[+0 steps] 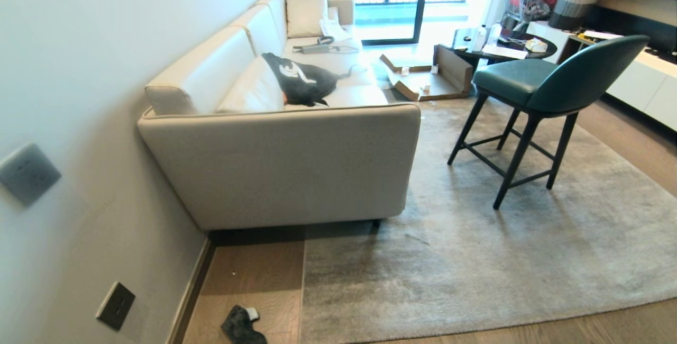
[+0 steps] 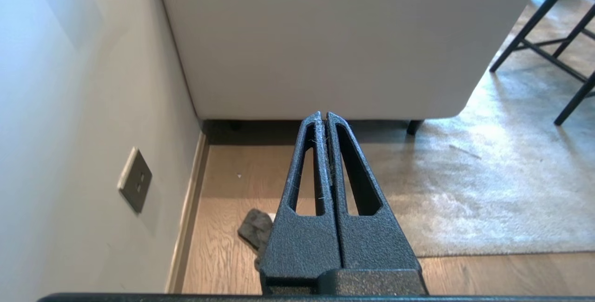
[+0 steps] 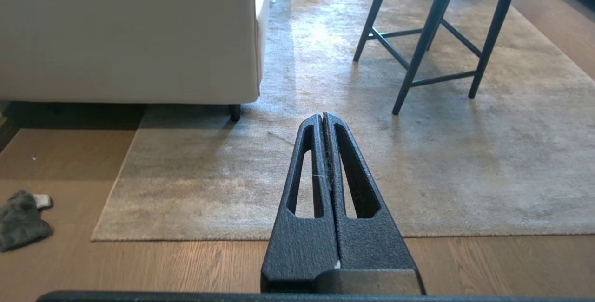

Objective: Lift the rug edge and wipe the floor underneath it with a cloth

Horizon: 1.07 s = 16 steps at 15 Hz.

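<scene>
One cloth (image 1: 240, 325) is lying crumpled on the floor (image 1: 254, 275), in the bare strip between the wall (image 1: 79, 121) and the rug edge (image 1: 303, 291), apart from that edge. One rug (image 1: 476, 259) is lying flat, its straight border running toward the sofa (image 1: 280, 164) and its square corner showing in the right wrist view (image 3: 95, 237). One beige sofa is standing against the wall, its near end partly over the rug. One green chair (image 1: 539, 84) on four dark legs is standing on the rug. Two plates are showing on the wall: one switch (image 1: 26, 173) and one socket (image 1: 115, 305). Two cushions and one black garment (image 1: 301, 80) are resting on the sofa seat.

Two claws are showing, each in its own wrist view only. The left claw (image 2: 324, 115) is hanging above the floor with its two fingers pressed together, holding nothing, the cloth (image 2: 254, 228) lying partly hidden behind it. The right claw (image 3: 322, 117) is hanging over the rug with its fingers likewise together and nothing between them; the cloth (image 3: 21, 220) is lying well to one side of it on the bare planks.
</scene>
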{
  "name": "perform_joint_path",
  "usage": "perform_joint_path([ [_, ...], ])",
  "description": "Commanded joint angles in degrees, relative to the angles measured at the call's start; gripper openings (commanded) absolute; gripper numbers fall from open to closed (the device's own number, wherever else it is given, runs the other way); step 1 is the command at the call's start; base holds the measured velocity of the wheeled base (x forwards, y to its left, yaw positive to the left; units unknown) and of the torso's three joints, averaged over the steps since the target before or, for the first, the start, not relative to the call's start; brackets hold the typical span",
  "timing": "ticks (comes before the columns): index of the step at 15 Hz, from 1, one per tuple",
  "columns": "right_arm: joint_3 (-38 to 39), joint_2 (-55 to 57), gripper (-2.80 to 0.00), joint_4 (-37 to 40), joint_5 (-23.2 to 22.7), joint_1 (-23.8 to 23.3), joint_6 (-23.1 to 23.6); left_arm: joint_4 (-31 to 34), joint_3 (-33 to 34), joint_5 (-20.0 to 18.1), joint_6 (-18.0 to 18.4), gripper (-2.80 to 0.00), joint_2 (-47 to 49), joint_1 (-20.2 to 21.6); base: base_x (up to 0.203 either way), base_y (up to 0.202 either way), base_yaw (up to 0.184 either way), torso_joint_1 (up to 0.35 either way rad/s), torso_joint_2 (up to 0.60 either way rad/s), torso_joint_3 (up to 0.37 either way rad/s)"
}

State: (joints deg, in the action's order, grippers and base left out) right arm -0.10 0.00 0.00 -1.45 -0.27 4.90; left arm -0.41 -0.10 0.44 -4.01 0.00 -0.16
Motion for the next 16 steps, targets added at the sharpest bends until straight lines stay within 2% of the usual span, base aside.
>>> perform_joint_path([
  [1, 0.0, 0.1, -2.80, 0.0, 0.0, 0.0, 0.0, 0.0, 0.0, 0.0, 0.0, -2.80, 0.0, 0.1, 0.000, 0.000, 0.000, 0.027, -0.43, -0.403],
  [8, 0.0, 0.1, -2.80, 0.0, 0.0, 0.0, -0.1, 0.0, 0.0, 0.0, 0.0, -2.80, 0.0, 0.0, 0.000, 0.000, 0.000, 0.078, -0.45, -0.385],
  [16, 0.0, 0.1, -2.80, -0.1, 0.0, 0.0, 0.0, 0.0, 0.0, 0.0, 0.0, -2.80, 0.0, 0.0, 0.000, 0.000, 0.000, 0.153, -0.52, -0.362],
])
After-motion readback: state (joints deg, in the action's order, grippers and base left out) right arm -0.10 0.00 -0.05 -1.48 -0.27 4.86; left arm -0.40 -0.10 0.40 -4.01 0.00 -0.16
